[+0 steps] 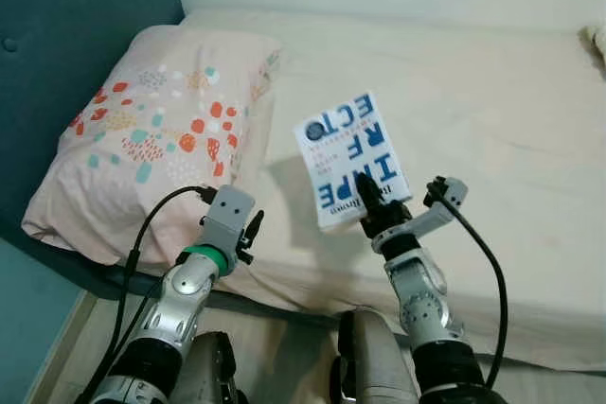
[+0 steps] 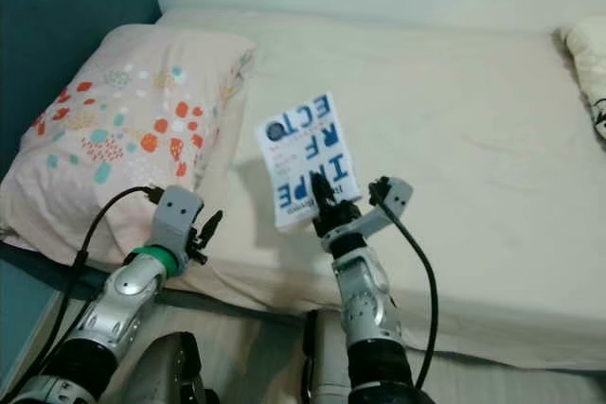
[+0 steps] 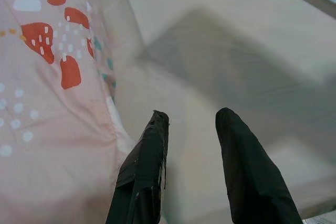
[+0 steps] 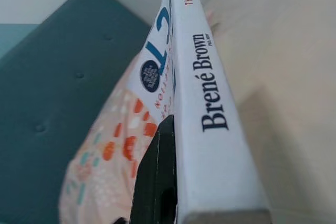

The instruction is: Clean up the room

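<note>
Right gripper (image 1: pixel 367 203) is pinching a white book (image 1: pixel 348 159) by its bottom edge. One black finger (image 4: pixel 157 177) is pressed flat on the cover, right beside the spine. The book is held up in the air, tilted, above the front part of the bed (image 1: pixel 473 111). It does not touch the sheet. Big blue letters are on its cover, and they look upside down from the robot's head. The spine says "Brené Brown" in dark letters. The book makes a shadow on the sheet under it.

Left gripper (image 3: pixel 191 121) is low, near the front edge of the bed, just beside the pillow (image 1: pixel 151 130). Its two black fingers (image 3: pixel 144 166) are spread apart and hold nothing. They point at the sheet next to the pillow's corner.

The pillow is pink with red, teal and white spots. It lies at the left end of the bed, against a dark teal padded headboard (image 1: pixel 76 35). The sheet is cream and a bit wrinkled. A second pale pillow (image 2: pixel 587 68) peeks in at the far right side.
</note>
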Motion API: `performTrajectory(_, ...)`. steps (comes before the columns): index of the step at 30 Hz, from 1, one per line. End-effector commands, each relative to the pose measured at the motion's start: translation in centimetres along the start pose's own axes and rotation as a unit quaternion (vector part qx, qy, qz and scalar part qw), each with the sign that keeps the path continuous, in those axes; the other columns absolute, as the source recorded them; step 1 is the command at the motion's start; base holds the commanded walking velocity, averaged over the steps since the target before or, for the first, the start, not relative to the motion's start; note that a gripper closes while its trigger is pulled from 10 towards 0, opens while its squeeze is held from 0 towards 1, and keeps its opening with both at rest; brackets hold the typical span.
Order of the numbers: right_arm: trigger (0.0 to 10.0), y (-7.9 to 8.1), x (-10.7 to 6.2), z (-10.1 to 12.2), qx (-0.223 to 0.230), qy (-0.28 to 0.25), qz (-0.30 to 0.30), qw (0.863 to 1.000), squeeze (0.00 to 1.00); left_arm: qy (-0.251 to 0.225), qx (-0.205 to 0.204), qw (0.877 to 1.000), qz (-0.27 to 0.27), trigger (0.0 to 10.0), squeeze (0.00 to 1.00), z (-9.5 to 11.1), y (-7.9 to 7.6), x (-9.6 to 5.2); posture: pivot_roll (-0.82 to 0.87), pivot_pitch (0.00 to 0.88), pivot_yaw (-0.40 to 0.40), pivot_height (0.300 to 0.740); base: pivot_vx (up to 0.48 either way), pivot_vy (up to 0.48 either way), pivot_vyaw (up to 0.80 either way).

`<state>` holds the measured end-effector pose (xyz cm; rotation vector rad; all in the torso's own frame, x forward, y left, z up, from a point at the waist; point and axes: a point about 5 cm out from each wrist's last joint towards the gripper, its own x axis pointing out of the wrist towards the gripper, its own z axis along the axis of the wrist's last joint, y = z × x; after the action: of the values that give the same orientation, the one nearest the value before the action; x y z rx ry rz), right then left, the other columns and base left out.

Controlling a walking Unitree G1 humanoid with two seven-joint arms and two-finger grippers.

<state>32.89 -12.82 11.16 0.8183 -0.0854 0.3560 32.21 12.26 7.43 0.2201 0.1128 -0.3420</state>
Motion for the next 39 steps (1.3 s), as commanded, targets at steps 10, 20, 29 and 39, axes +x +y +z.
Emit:
performTrajectory(10, 10.0, -0.2, 1.6, -0.1, 0.14, -0.011, 0.029, 0.99, 0.0, -0.02, -0.012, 1.0, 0.007, 10.0, 0.0, 1.4, 0.6, -1.6, 0.02, 0.191, 0.111, 0.61, 0.0, 0.0, 0.0)
performTrajectory(20, 10.0, -2.0, 2.7, -0.6, 0.196, -0.005, -0.046, 0.979, 0.0, -0.164, -0.066, 0.984, 0.01, 10.0, 0.0, 12.1, 3.7, -3.9, 0.14, 0.274, 0.118, 0.61, 0.0, 0.0, 0.0)
performTrajectory(29, 10.0, -1.9, 4.4, -0.6, 0.202, 0.013, -0.155, 0.967, 0.0, -0.211, -0.084, 0.973, -0.03, 10.0, 0.0, 16.2, 1.8, -5.6, 0.2, 0.284, 0.099, 0.61, 0.0, 0.0, 0.0)
performTrajectory(39, 10.0, -0.5, 5.5, -1.6, 0.224, 0.033, -0.182, 0.957, 0.92, -0.201, -0.091, 0.974, -0.046, 10.0, 0.0, 16.8, 1.0, -6.6, 0.22, 0.272, 0.091, 0.61, 0.0, 0.0, 0.0)
